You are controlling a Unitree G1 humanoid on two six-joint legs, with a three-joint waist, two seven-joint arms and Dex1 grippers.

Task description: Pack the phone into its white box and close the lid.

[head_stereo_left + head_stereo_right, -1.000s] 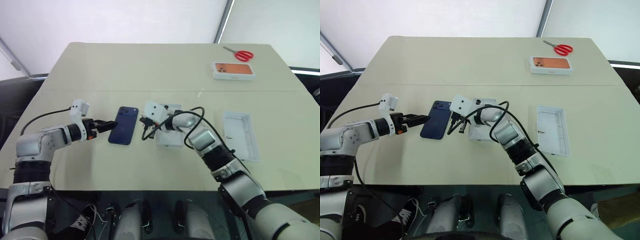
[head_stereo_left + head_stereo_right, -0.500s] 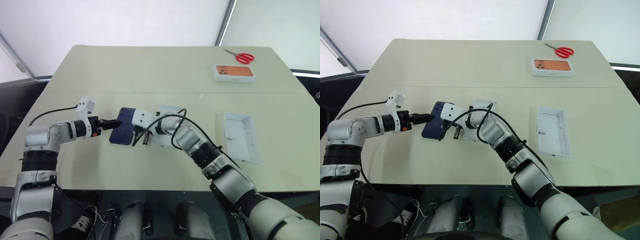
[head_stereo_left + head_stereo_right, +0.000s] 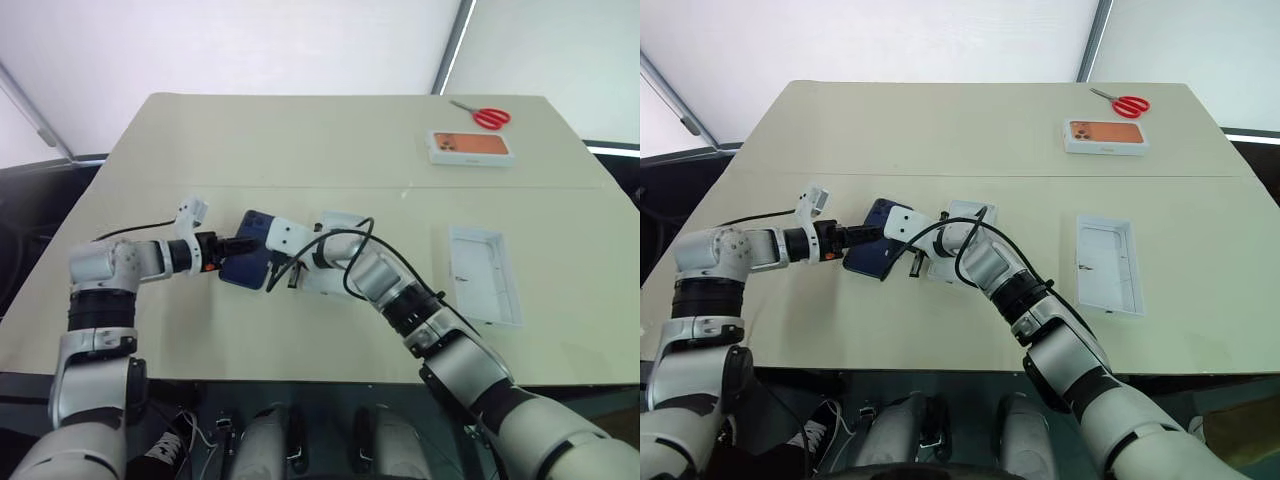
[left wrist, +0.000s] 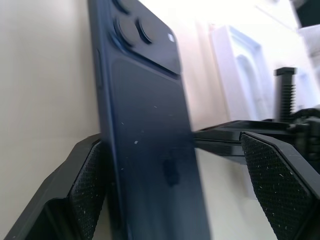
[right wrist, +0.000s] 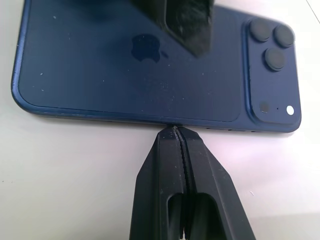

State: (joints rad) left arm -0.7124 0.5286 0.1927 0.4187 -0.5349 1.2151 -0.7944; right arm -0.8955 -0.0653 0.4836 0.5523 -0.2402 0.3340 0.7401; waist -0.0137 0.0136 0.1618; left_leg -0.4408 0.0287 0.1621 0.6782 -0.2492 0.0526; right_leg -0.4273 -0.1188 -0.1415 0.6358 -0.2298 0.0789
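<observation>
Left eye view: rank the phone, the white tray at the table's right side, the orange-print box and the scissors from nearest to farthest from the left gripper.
1. The phone, right at the left gripper, one finger at each long edge.
2. The white tray, across the table to the right.
3. The orange-print box, far right.
4. The scissors, just beyond that box, at the far edge.

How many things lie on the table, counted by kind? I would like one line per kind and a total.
Phone: 1
White cardboard packaging pieces (printed box, open tray, piece behind the right arm): 3
Scissors: 1
Total: 5
</observation>
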